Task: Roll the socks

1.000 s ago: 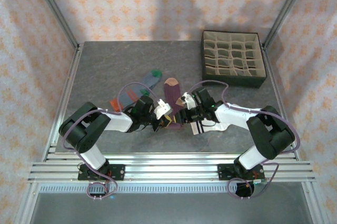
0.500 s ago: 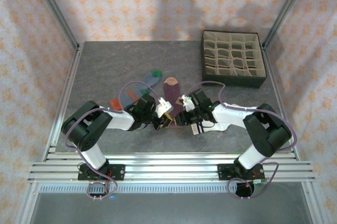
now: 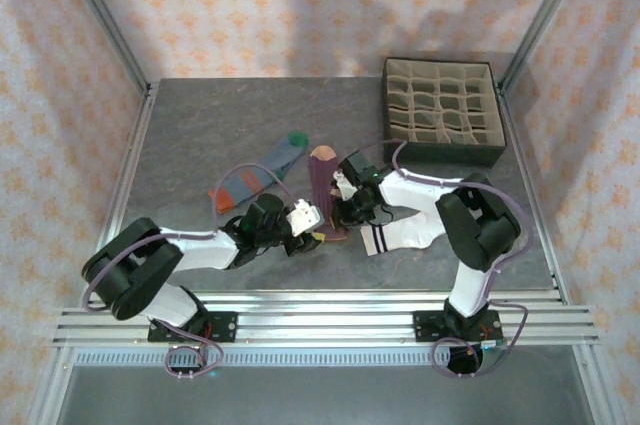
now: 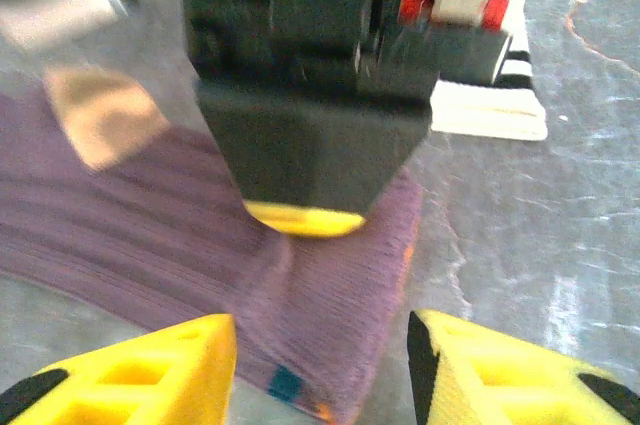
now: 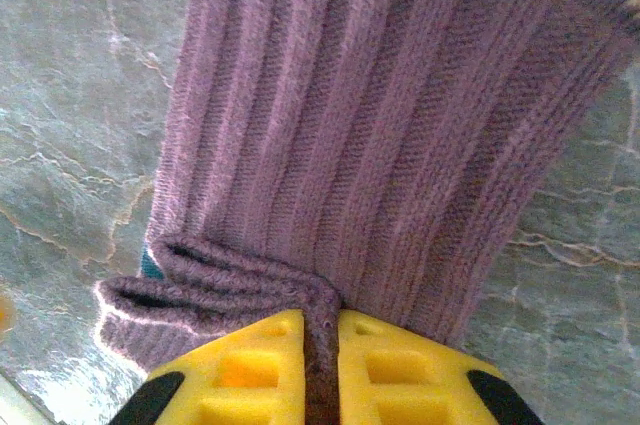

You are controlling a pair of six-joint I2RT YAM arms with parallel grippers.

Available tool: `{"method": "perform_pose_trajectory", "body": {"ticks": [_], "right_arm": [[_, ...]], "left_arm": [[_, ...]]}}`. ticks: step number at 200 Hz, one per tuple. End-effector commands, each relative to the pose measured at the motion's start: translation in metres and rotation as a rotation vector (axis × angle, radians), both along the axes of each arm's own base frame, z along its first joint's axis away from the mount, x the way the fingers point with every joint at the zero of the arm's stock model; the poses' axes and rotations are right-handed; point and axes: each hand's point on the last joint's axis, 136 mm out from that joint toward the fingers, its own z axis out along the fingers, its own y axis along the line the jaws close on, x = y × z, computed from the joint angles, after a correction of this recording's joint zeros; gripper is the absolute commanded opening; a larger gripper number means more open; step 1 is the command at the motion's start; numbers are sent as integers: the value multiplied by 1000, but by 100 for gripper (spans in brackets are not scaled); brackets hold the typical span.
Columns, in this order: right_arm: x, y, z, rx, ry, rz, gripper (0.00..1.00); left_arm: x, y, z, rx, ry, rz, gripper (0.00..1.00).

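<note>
1. i see r gripper (image 5: 320,380) clenched on a folded bit of cuff of the dark purple ribbed fabric sock (image 5: 380,95).
2. l gripper (image 4: 320,365): fingers apart, gripping nothing, cuff edge lying betw them.
3. purple sock lies mid grey table (image 3: 200,125), peach toe at far end, betw grey-blue fabric sock w/ green toe (image 3: 258,175) and white fabric sock w/ black stripes (image 3: 400,233).

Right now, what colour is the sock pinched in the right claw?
Dark purple. The sock shows best in the right wrist view.
</note>
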Motion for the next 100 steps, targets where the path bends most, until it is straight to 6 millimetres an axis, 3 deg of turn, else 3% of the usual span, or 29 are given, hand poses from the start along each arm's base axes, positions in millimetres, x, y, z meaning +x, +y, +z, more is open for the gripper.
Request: {"method": "perform_pose_trajectory", "body": {"ticks": [1,36,100], "right_arm": [[-22,-37,-27,-220,132,-38,12],[-21,-41,-25,-264,156,-51,15],[-23,-44,-28,-289,171,-46,21]], "left_arm": [[2,8,-3,154,-198,-40,50],[0,1,-10,287,-323,-102,49],[0,-20,-36,378,-349,-181,52]]}}
